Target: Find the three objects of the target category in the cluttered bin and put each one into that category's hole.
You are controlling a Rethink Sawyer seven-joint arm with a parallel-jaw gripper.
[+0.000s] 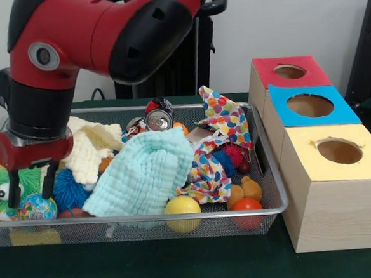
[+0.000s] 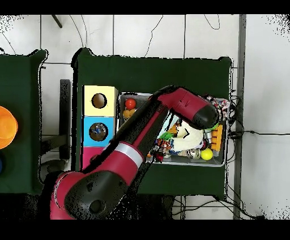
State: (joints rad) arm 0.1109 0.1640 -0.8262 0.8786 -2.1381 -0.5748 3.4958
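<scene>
End effector [image 1: 31, 191], fingers spread and empty, hangs at the wire mesh bin's [image 1: 179, 224] 9 o'clock end, above a green spiky toy [image 1: 70, 189].

The bin [image 1: 272, 171] is fine wire mesh with a shiny, smooth metal rim. The pale blue cloth [image 1: 143, 174] is soft and crinkled, matt, and the cream cloth [image 1: 94, 148] beside it looks knitted and bumpy. The dotted fabric [image 1: 225, 120] is thin and smooth. The blue ball [image 1: 70, 189] is fuzzy with short spikes; the yellow ball [image 1: 182, 206] and red ball [image 1: 246, 205] at the bin's front edge are smooth and glossy. The can [image 1: 160, 117] has bright metal. The boxes [image 1: 324, 209] have pale wood-grain sides and matt paper tops. The table [image 1: 150, 269] has matt green cloth. The arm [image 1: 101, 30] has glossy red plastic shells.
</scene>
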